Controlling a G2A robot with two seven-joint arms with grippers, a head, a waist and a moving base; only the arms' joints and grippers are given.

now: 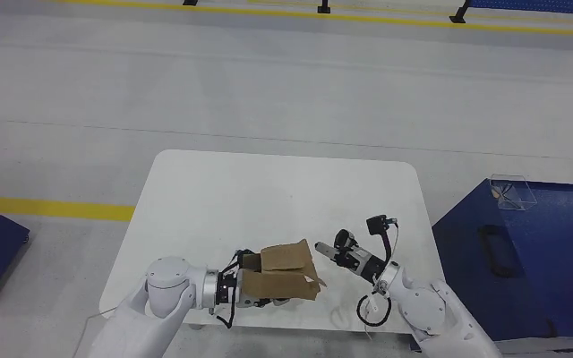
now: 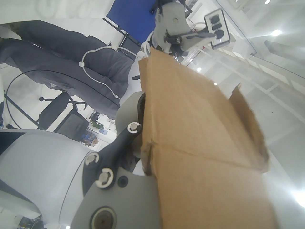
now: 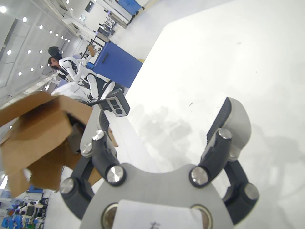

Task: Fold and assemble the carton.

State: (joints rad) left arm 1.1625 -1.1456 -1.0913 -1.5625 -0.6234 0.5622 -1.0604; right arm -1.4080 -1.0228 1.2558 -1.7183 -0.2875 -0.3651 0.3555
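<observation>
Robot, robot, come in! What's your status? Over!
Left pincer shut on carton, flaps not yet closed, near front edge of table. Right pincer open, empty, beside carton; nothing between them.

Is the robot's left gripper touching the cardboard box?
Touching. In the left wrist view the carton lies flat against one of the left gripper's fingers, with no gap between them.
</observation>
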